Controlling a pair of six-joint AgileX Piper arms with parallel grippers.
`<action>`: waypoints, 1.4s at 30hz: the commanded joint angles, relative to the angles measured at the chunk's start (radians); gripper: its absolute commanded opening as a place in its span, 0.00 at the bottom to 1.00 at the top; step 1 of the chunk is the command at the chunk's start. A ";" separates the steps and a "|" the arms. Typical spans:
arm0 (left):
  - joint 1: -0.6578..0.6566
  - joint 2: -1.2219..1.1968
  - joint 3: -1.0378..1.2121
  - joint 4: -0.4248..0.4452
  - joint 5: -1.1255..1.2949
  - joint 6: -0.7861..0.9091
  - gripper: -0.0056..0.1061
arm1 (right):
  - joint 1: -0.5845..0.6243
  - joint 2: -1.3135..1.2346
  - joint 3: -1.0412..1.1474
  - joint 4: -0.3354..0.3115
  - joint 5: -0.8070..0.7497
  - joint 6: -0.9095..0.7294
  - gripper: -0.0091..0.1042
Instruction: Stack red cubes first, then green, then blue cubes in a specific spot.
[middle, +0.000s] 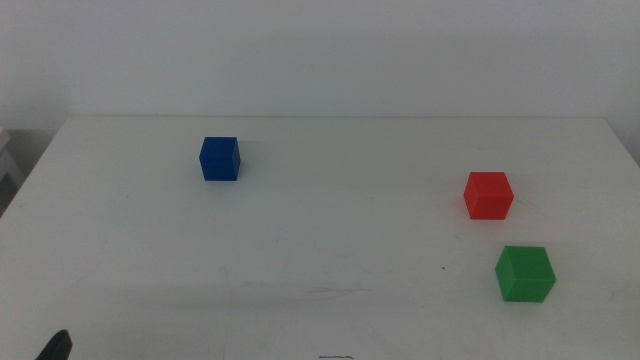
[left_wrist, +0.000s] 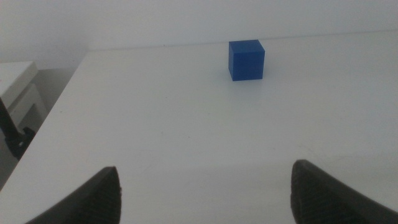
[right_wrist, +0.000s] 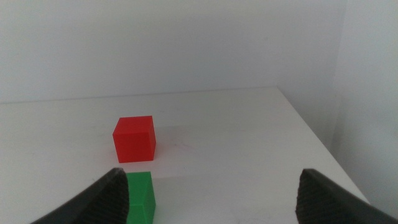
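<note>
White tabletop (middle: 330, 240) carried three separate cubes, none stacked. Left gripper (left_wrist: 205, 193): low at the near left corner, jaws wide apart, empty. Blue cube (middle: 219, 159): far left, alone. Faint grey line (middle: 335, 293): near centre, bare. Red cube (middle: 488, 195): right side. Green cube (middle: 525, 274): just nearer than red, apart from it. Right gripper (right_wrist: 214, 193): jaws spread, empty, facing red and green.

Bright even light, white table (middle: 330, 230) mildly washed out, faint short cube shadows, slight softness overall
</note>
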 joint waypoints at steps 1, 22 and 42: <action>0.000 -0.021 -0.004 -0.008 -0.075 -0.003 0.89 | -0.004 -0.007 -0.054 0.010 -0.053 -0.009 0.83; 0.000 -0.021 -0.004 -0.008 -0.075 -0.003 0.89 | 0.014 0.715 -0.913 0.040 0.471 -0.009 0.83; 0.000 -0.021 -0.004 -0.008 -0.075 -0.003 0.89 | 0.093 1.541 -1.729 0.087 0.970 -0.006 0.83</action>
